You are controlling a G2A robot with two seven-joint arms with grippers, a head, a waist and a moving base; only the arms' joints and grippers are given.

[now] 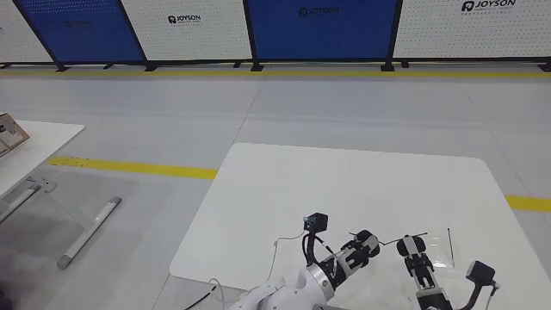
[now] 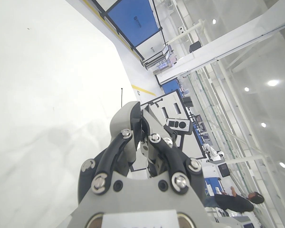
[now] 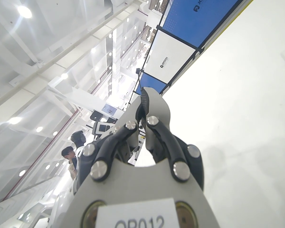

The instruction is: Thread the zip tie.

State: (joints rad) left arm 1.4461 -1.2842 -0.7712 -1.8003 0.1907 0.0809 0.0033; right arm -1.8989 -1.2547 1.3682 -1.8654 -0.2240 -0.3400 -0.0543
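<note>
From above, my two arms sit at the near edge of the white worktop [image 1: 344, 189], tips close together. My left gripper [image 1: 368, 241] points across toward my right gripper [image 1: 411, 244]. The zip tie [image 1: 405, 238] shows as a fine dark line running between them and out past the right one. Just beyond, a loose strip [image 1: 449, 245], thin and black, lies flat on the worktop, apart from both grippers.

At my left wrist, the left gripper [image 2: 140, 106] has its fingers drawn together, pads meeting. I cannot make out whether the tie's tail is caught between them, and nothing clearly sticks out of the tips. Past one finger a thin black line stands over the worktop. I take it for the loose strip [image 2: 121, 97] rather than anything I hold, though I can't be sure.

At my right wrist, the right gripper [image 3: 144, 93] is clamped on the zip tie [image 3: 139, 80]. A short length rises out of the fingertips and ends in the small square head [image 3: 137, 71], free in the air above the worktop.

I judge this to be the lining-up step: the right side presents the head, the left is to bring the tail, and as far as I can see nothing is through the slot yet. The next move calls for fine alignment. The tail tip must be squared to the slot and approach along its axis while the right side holds steady. The strap looks springy, so a small angle error would likely make it glance off.
</note>
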